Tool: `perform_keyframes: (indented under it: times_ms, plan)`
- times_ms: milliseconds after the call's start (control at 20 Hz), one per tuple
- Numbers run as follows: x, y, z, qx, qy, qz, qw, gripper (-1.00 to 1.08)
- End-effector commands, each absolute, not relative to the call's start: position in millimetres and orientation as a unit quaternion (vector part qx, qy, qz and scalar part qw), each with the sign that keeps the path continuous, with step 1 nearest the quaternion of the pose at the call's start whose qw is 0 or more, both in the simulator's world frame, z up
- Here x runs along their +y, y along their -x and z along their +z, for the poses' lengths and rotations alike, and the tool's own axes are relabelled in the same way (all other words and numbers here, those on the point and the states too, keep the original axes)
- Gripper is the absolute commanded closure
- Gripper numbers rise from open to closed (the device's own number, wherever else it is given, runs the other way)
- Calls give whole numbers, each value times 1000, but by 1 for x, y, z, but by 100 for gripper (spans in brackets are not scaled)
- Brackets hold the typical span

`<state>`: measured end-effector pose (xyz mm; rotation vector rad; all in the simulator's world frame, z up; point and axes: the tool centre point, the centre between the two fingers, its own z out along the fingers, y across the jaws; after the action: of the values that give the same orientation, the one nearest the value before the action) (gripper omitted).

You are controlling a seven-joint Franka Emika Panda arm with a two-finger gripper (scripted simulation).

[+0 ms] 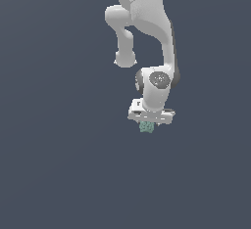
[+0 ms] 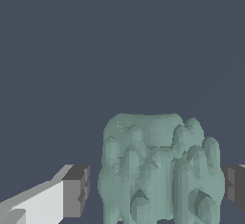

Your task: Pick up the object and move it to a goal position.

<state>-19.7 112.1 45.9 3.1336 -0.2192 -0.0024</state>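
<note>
The object (image 2: 160, 170) is a pale teal-green lump with a bumpy surface, and it fills the space between my fingers in the wrist view. One dark finger pad (image 2: 76, 189) stands a small gap away from it. The other pad (image 2: 234, 184) sits right at its opposite side. My gripper (image 2: 155, 189) is open around the object. In the exterior view the object (image 1: 146, 126) shows as a small lump just under the white gripper (image 1: 148, 122), which points down over it. The fingertips themselves are too small to make out there.
The white arm (image 1: 147, 22) comes down from the top of the exterior view. A plain dark grey-blue surface (image 1: 59, 164) lies all around. No goal marker shows in either view.
</note>
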Motion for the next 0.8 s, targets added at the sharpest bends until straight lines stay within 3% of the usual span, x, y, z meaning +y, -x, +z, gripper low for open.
perform_keyframes:
  times_ms: [0,100,150,750]
  plan:
    - [113,19,40,-70,-998,0,0,-92]
    - [112,18,39,-70,-998,0,0,-92]
    - [112,18,39,-70,-998,0,0,108]
    - [111,18,41,-70,-998,1,0,108]
